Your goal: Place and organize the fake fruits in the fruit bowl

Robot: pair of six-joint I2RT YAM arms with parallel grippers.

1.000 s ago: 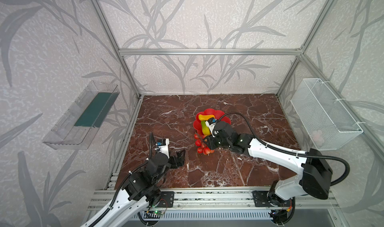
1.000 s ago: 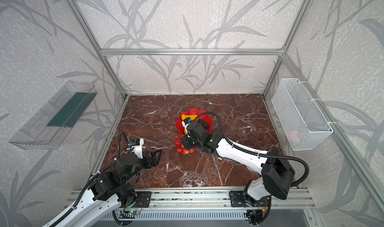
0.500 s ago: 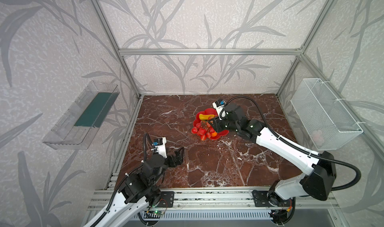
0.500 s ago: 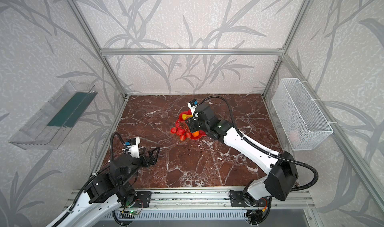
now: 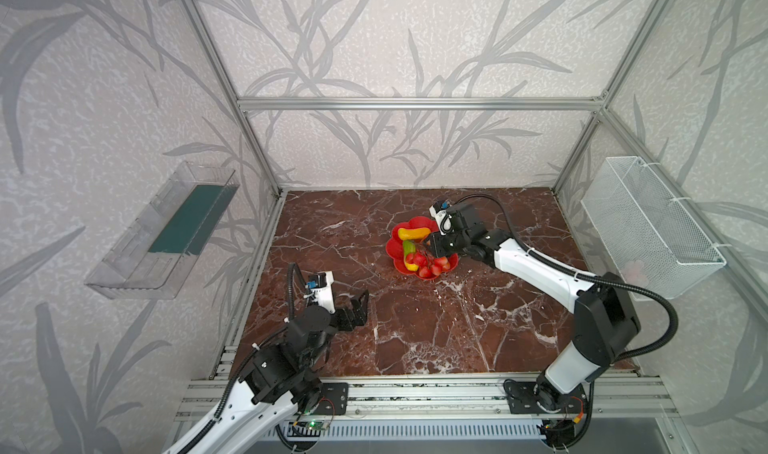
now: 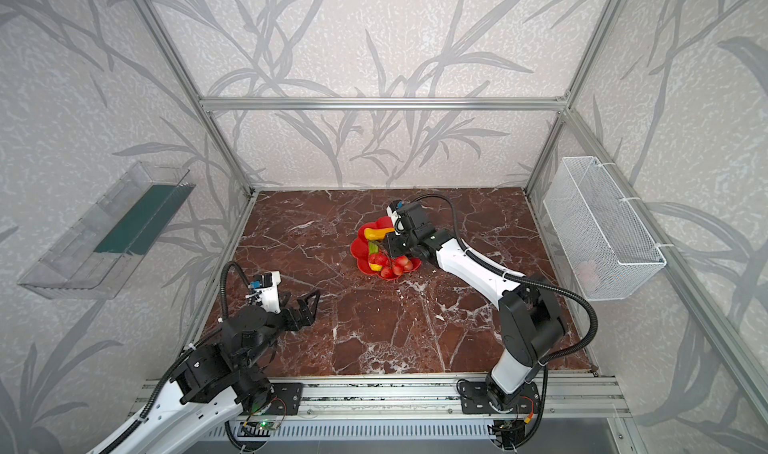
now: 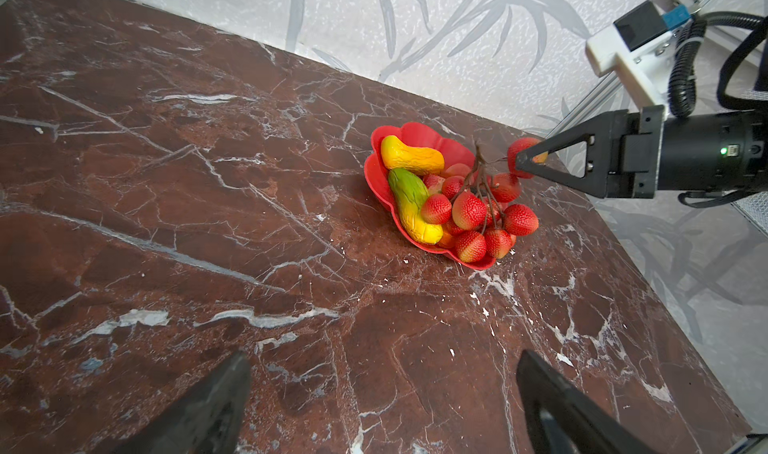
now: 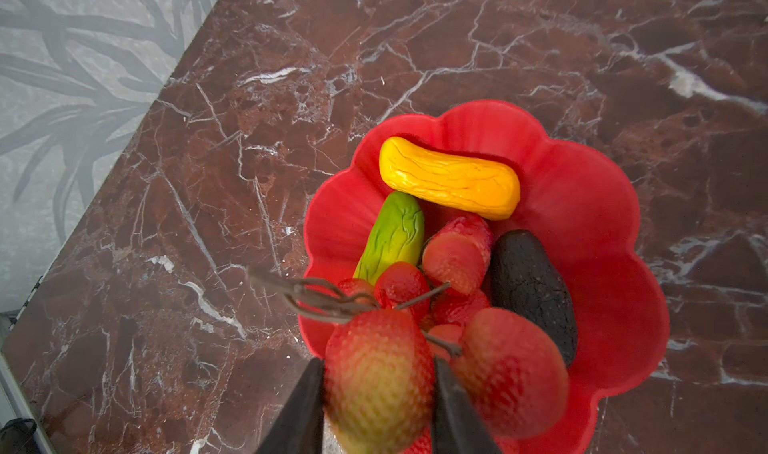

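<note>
Two black fingers of my right gripper [image 8: 376, 364] pinch a single berry of the red-pink plastic grape bunch [image 7: 473, 213], holding it above the edge of the glossy red flower-shaped bowl [image 8: 602, 207]. The other berries trail on brown stems and lie heaped in the bowl, against the oblong green-yellow fruit [image 8: 395, 236] and the dark avocado [image 8: 528, 281]. The oblong yellow-orange fruit [image 8: 449, 178] lies toward the back wall. My left gripper [image 7: 384, 358], jaws spread wide and empty, hovers over the brown marble tabletop [image 5: 415, 340], well apart from the bowl.
</note>
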